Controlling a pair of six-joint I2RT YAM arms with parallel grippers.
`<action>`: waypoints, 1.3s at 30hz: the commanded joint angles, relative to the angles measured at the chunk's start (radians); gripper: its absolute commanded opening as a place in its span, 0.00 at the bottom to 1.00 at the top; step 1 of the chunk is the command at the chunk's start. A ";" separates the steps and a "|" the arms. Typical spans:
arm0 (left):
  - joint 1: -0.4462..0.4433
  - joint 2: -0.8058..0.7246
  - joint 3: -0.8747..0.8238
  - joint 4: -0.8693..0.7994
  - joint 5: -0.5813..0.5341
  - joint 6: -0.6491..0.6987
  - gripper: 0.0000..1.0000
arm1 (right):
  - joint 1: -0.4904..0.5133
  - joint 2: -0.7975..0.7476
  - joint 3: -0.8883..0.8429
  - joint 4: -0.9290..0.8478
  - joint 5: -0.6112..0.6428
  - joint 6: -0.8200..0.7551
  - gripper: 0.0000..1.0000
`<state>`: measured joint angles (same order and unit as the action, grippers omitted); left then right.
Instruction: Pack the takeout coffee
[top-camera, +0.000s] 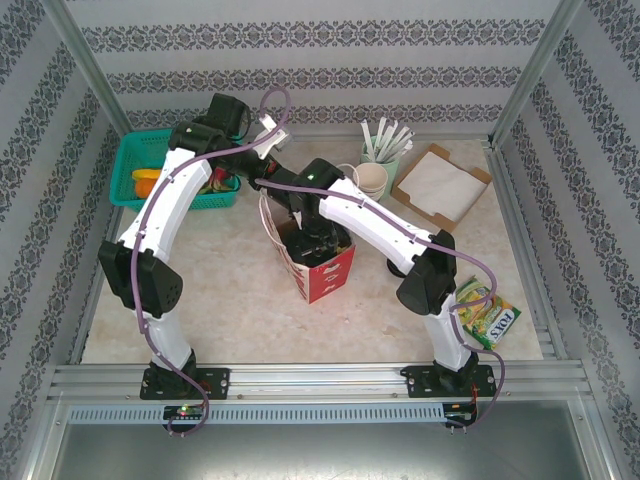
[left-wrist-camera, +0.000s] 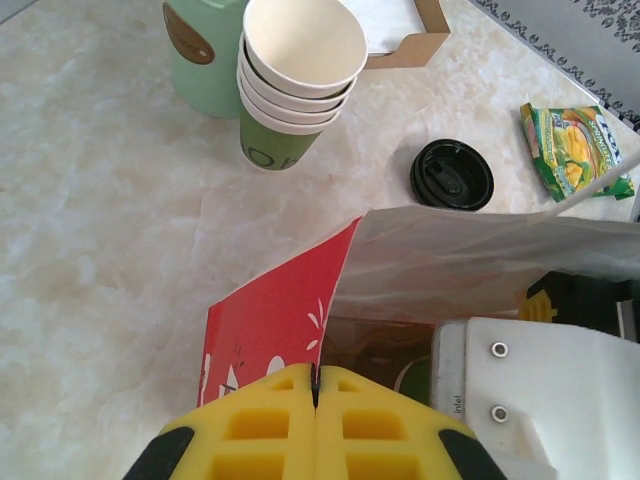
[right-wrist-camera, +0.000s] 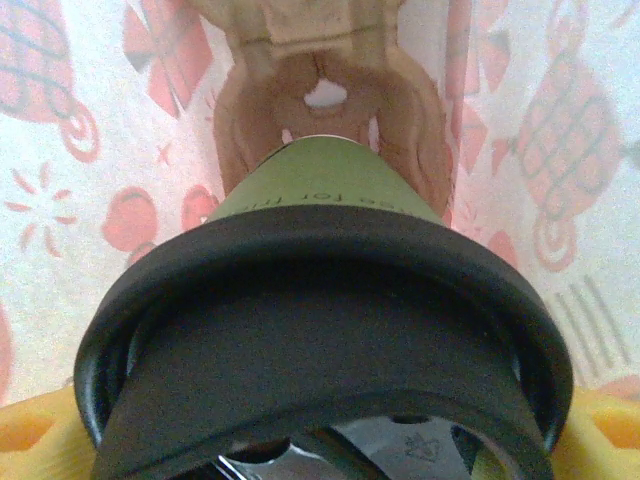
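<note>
Black round plastic lid (right-wrist-camera: 320, 300) of the green paper takeout coffee cup (right-wrist-camera: 325, 180) is sitting inside the red-and-white paper bag (left-wrist-camera: 270, 320), with the right fingers (right-wrist-camera: 25, 430) clamping the cup. The left fingers (left-wrist-camera: 250, 430), pressed together, are pinching the bag's rim. The cup is probably best kept upright and lowered straight until it is seated in the brown pulp cup carrier in the bag.

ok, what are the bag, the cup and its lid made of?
Bag: thin paper, matte, with red print; light shows through its walls in the right wrist view.
Cup: looks like paper, with a matte green wall.
Lid: probably plastic; black and smooth, with a slight sheen and a moulded rim.
</note>
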<state>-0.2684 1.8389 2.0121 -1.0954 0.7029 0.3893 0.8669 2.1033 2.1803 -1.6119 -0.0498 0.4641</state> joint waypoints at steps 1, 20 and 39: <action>0.005 0.020 0.041 -0.043 -0.002 -0.002 0.00 | 0.014 0.004 -0.039 -0.099 0.012 -0.012 0.47; 0.017 0.043 0.040 -0.020 0.084 -0.028 0.00 | -0.026 0.057 -0.073 0.047 0.005 -0.008 0.46; 0.020 0.041 0.022 -0.021 0.056 -0.017 0.00 | -0.026 -0.061 -0.217 0.193 0.007 0.038 0.44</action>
<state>-0.2596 1.8721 2.0258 -1.1152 0.7547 0.3626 0.8463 2.0880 1.9491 -1.4406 -0.0616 0.4767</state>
